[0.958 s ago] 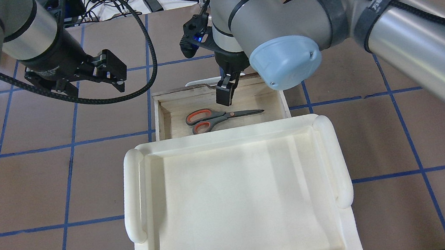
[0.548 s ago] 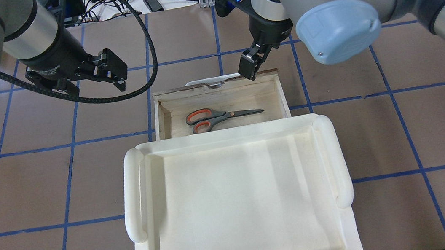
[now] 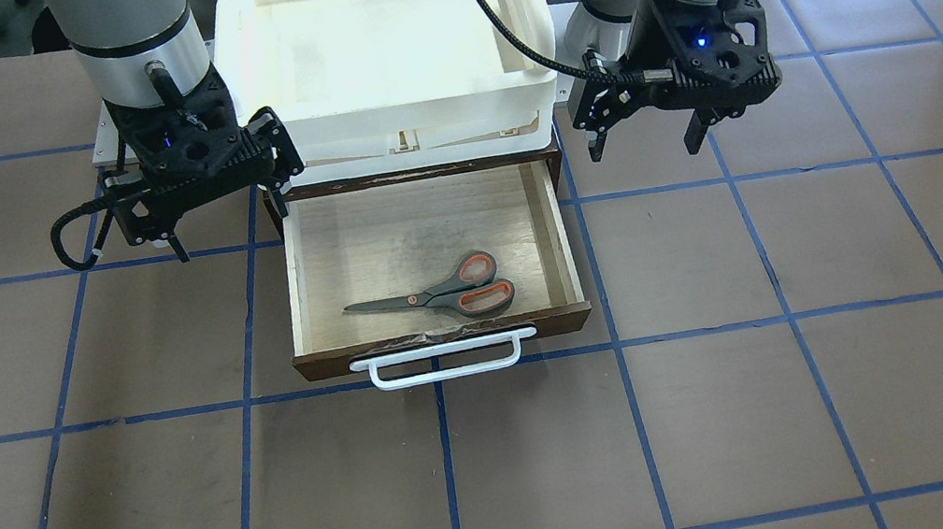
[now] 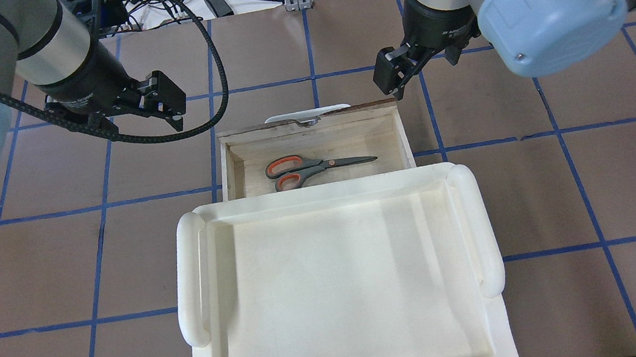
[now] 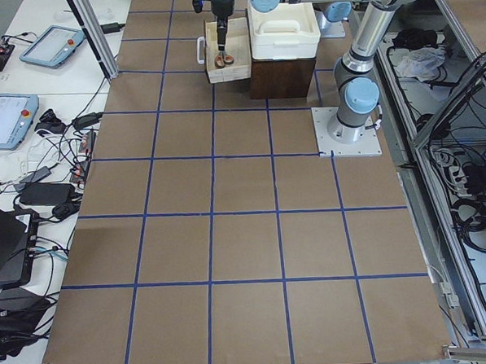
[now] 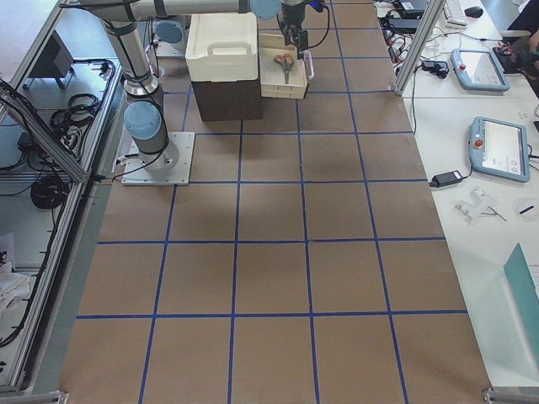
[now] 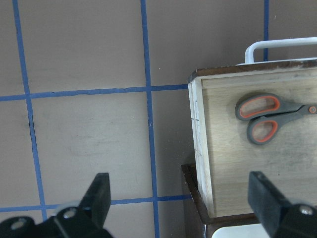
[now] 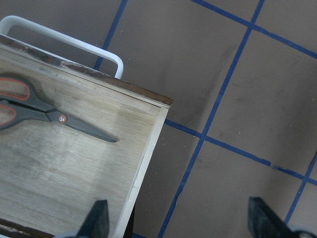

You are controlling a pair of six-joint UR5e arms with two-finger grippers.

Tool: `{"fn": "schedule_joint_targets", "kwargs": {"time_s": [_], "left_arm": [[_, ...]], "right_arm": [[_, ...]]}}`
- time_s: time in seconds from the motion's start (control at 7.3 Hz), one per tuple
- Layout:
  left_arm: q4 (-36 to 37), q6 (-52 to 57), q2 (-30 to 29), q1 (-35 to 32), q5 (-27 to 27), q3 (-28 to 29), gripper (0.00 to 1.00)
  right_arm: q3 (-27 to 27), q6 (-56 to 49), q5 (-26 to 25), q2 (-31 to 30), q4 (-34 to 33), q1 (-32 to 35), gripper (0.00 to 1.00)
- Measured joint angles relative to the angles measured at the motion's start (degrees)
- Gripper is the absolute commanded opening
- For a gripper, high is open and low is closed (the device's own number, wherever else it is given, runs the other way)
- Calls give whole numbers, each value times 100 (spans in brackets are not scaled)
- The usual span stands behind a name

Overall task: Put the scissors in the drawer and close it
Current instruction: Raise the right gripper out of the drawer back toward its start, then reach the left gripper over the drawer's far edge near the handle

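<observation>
One of two steps is done: the scissors (image 3: pixel 438 293) lie flat inside the drawer (image 3: pixel 292 264), near its front panel. Closing is outstanding; the drawer stands pulled out, its white handle (image 3: pixel 445 365) untouched. The scissors' long axis runs across the drawer's width, parallel to the front. Blades point to the robot's right, loops to its left; the blades appear shut. Left gripper (image 7: pixel 181 198) and right gripper (image 8: pixel 178 220) hover at either side, fingers spread, holding nothing.

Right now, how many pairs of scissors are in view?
1. The scissors lie flat on the floor of the open drawer, handles toward the robot's left. The drawer's back end under the white tub is hidden.
</observation>
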Motion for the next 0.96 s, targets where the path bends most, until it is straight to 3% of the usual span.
{"fn": "schedule_joint_targets", "kwargs": {"time_s": [0.41,0.96], "left_arm": [[941,-685,-768,-510,117,188,100],[1290,-1626,-2354,-1292,340,1481,100]], "right_arm": [[16,339,-32,-61,93,-345,100],[18,292,31,-67,125,-885,100]]}}
